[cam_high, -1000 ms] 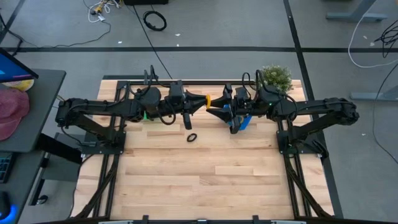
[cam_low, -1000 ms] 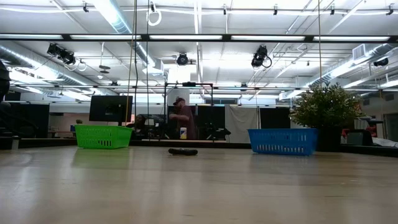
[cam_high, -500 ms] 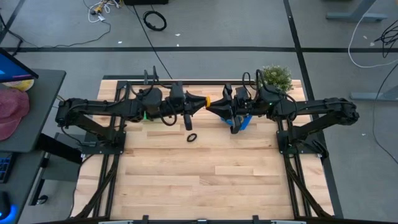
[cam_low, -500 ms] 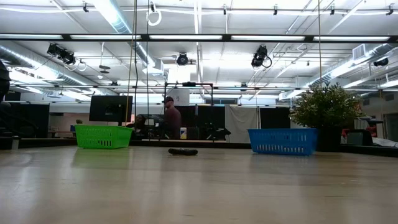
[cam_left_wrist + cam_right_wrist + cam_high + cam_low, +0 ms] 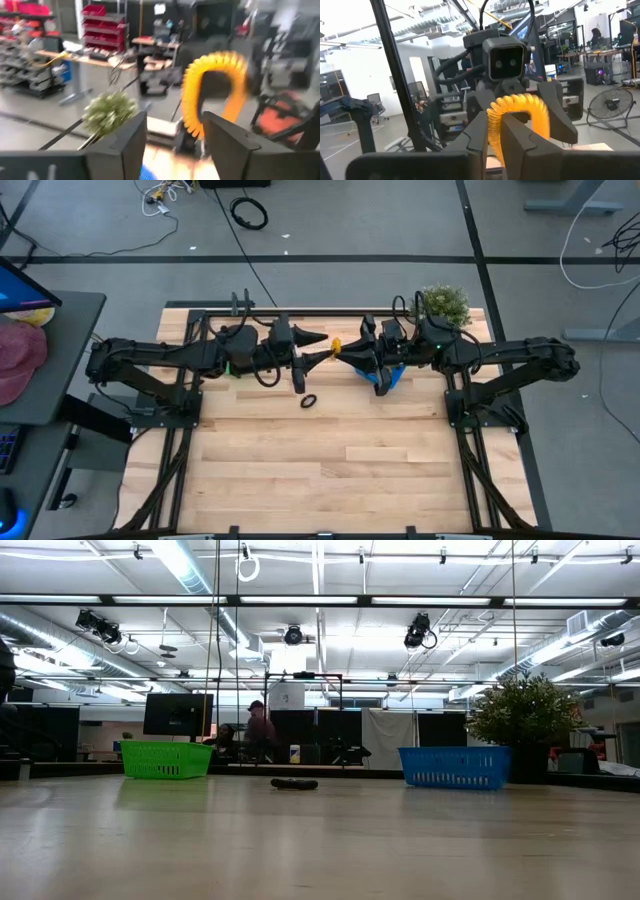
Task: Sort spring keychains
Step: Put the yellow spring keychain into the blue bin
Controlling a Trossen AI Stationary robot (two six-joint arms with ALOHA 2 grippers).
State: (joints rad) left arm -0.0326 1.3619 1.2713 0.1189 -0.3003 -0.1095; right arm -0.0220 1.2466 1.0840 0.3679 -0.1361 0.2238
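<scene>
An orange spring keychain hangs in the air above the table's far middle, between my two level grippers. My right gripper is shut on it. My left gripper stands open, with one finger close to the loop and the other clear of it. A black spring keychain lies flat on the wooden table, shown too in the low view. The green basket stands at the far left and the blue basket at the far right. My right gripper pinches one side of the orange loop's coil between its two fingers, coming level from the table's right. The loop stands upright past the fingertips, clear of the table. My left gripper: I cannot tell whether one finger touches the loop.
A potted plant stands at the far right corner beside the blue basket. The green basket is mostly hidden under my left arm. The near half of the table is bare wood. A person stands in the room behind.
My right gripper has shut on the orange keychain. After that my left gripper opened and let it go. Both arms have stayed in place, and the keychain has stayed in the air between them.
</scene>
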